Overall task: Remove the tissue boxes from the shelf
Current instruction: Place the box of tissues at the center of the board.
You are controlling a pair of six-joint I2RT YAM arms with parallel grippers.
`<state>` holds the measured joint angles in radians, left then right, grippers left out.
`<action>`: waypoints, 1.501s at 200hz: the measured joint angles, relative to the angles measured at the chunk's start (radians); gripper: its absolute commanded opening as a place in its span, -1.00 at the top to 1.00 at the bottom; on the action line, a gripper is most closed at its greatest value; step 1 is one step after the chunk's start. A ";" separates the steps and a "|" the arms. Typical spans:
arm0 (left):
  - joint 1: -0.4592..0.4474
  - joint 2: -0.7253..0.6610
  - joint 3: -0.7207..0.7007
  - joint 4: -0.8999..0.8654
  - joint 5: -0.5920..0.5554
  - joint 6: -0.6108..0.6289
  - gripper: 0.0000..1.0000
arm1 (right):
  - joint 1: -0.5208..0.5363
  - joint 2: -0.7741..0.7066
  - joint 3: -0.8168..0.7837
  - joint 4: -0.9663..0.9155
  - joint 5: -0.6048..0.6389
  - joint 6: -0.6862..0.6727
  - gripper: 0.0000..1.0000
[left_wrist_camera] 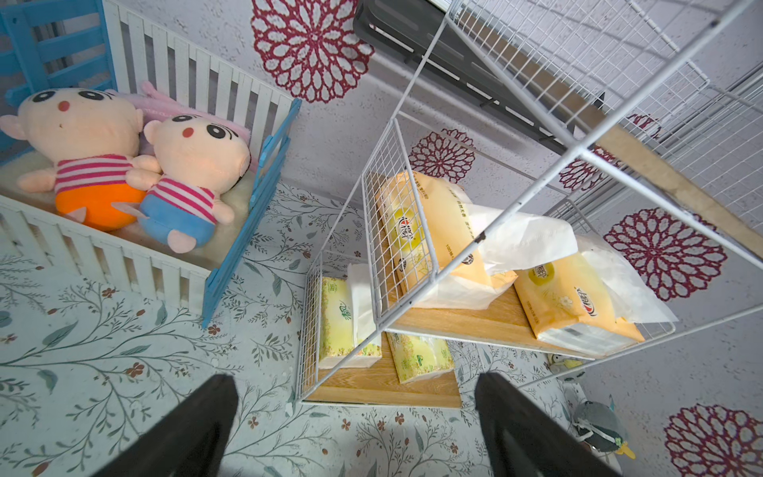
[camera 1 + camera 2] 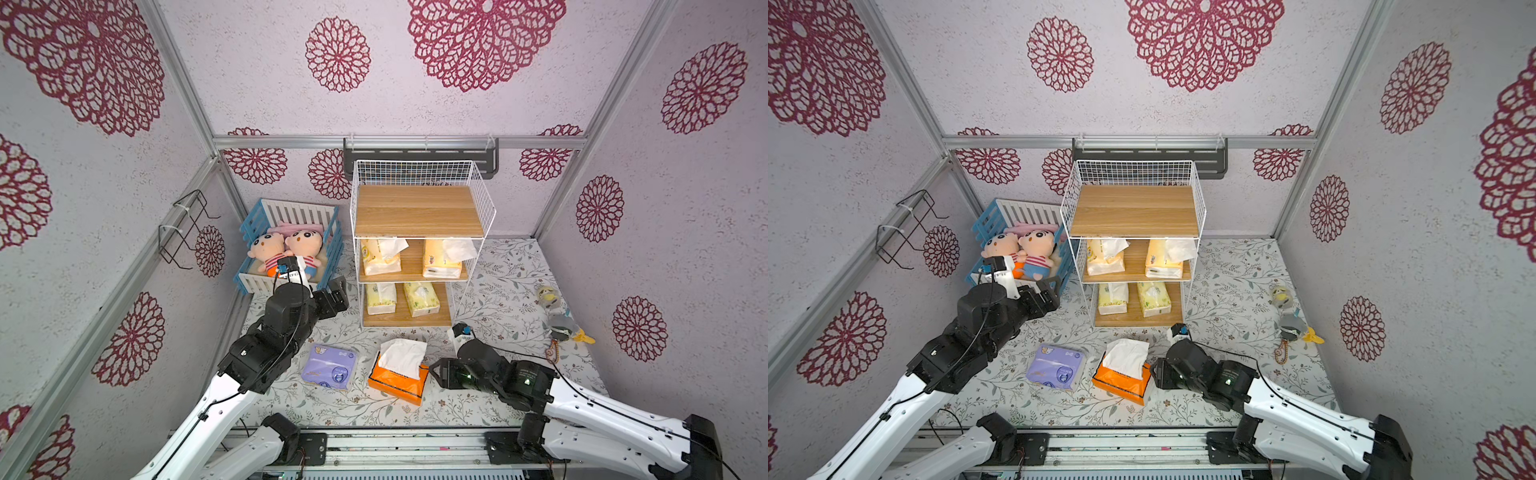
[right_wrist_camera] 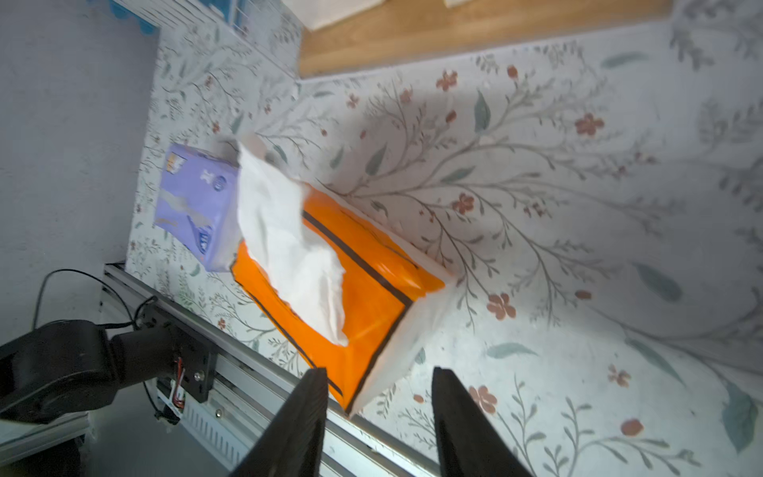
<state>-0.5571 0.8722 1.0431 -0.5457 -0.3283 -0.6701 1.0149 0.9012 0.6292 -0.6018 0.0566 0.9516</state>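
Right wrist view: right gripper point(image 3: 377, 371) spread at the orange pack point(image 3: 363, 297), pinching nothing; back it straight off. Left gripper point(image 1: 357, 378), spread wide, should square to the shelf point(image 1: 487, 326).

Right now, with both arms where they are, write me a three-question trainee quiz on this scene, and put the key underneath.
1. How many tissue packs sit on the shelf?
2. True or false: the orange pack rests on the shelf's top board.
3. The left end effector is: A) open and empty B) shut and empty C) shut on a tissue pack.

Key
1. Four: two on the middle tier, two on the bottom tier.
2. False. The orange pack lies on the table, just ahead of the right end effector.
3. A.
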 measured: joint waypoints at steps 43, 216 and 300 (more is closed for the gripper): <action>0.122 0.075 -0.013 0.003 0.085 -0.023 -0.94 | 0.077 0.097 -0.146 0.100 -0.003 0.127 0.05; 0.235 -0.154 -0.182 -0.174 0.036 -0.168 -0.94 | -0.052 0.589 0.137 0.337 -0.028 0.062 -0.03; 0.384 -0.065 -0.143 -0.167 0.161 -0.096 -0.94 | -0.031 0.608 0.213 0.413 -0.012 0.077 -0.06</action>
<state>-0.1730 0.8070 0.9001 -0.7128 -0.1669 -0.7662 0.9844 1.5097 0.8421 -0.1886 0.0444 1.0290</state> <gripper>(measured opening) 0.971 0.533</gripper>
